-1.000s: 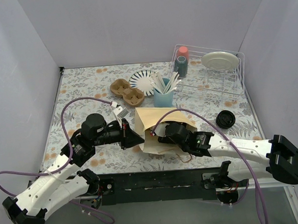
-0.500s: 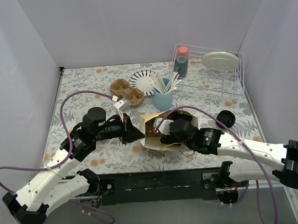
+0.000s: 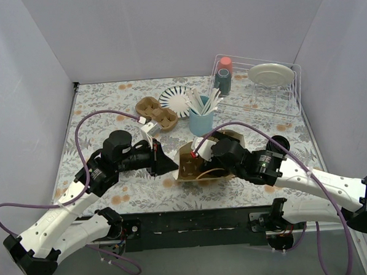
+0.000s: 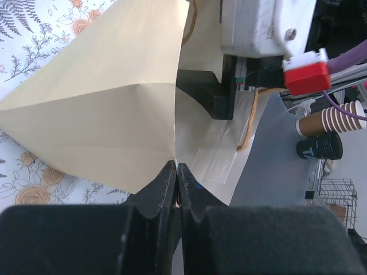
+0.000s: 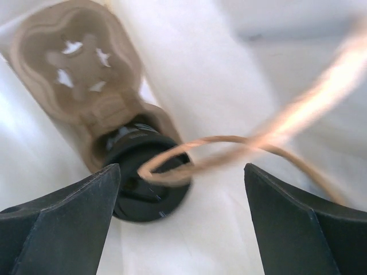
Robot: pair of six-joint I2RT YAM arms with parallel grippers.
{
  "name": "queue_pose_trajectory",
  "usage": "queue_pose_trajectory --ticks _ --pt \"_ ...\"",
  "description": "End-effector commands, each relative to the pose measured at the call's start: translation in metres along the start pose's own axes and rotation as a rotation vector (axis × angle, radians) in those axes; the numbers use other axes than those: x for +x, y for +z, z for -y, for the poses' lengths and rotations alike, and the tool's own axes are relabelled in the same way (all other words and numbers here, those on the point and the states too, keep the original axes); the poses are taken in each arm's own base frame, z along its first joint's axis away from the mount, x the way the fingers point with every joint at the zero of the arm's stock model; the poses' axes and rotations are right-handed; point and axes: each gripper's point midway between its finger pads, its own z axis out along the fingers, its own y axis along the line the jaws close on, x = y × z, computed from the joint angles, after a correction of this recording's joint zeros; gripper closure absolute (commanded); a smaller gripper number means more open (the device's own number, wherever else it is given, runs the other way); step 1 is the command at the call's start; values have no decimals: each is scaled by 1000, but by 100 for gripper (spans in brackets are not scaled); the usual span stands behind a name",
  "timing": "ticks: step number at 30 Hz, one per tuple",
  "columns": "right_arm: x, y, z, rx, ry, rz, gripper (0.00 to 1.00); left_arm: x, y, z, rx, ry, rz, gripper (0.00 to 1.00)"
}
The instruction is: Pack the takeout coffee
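Bag (image 4: 103, 109) holds cardboard carrier (image 5: 80, 74) with black-lidded cup (image 5: 146, 189) inside.

light: bright, even | shadows: soft | right wrist: bag handle (image 5: 321, 85) blurred

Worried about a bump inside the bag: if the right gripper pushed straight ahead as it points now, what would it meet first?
Probably the bag's twine handle loop, curling across the gap ahead; right behind it sits the black cup lid in the cardboard carrier. Depth is hard to judge.

Overhead view across table (image 3: 108, 104); both wrist views close on shared paper bag (image 3: 188, 168).
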Motion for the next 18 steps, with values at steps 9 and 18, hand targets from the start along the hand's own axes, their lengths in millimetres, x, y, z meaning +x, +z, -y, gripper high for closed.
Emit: queue_pose_trajectory --ticks 9,18 --pt "-23 -31 18 10 146 37 8 -9 -7 10 7 13 9 82" --pt "-47 -49 38 41 223 76 8 -19 -8 5 -42 20 29 67"
